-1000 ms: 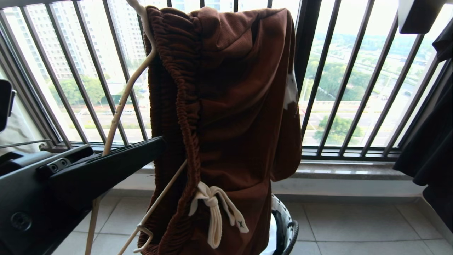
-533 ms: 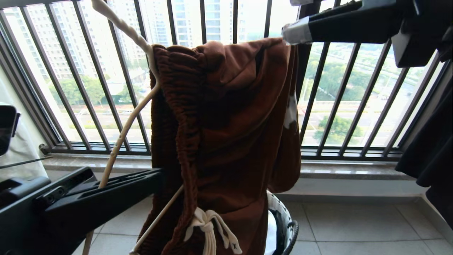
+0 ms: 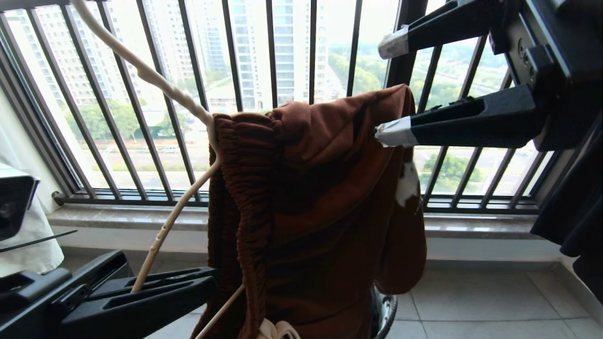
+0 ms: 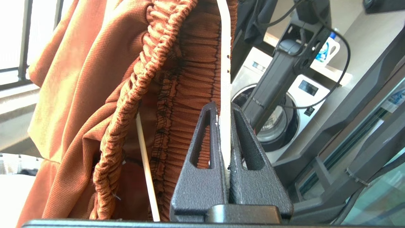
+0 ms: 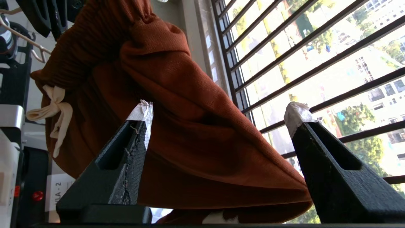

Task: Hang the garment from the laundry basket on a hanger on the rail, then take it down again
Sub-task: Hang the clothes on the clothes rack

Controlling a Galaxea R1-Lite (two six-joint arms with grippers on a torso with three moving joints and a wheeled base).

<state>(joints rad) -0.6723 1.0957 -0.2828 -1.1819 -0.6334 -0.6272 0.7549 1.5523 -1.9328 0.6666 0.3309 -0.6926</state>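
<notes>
Currently my left gripper (image 4: pixel 227 126) clamps one cream wire hanger (image 3: pixel 155 235); one pair of rust-brown shorts (image 3: pixel 320 212) drapes over it. My right gripper (image 3: pixel 393 87) gapes wide beside the shorts, holding nothing.

rust-brown garment (image 3: pixel 320 197), cream hanger (image 3: pixel 165 226), black railing (image 3: pixel 273 56)

Matt ribbed-cloth garment (image 3: pixel 320 197), pitted cream hanger (image 3: pixel 165 226)

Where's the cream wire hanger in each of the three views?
Head: hanger runs from top left down into the left gripper, lower left.
Left wrist: its wire stands upright at centre, clamped between the fingers.
Right wrist: only an end hook, top left corner.
Shared landmark: the rust-brown shorts.
</notes>
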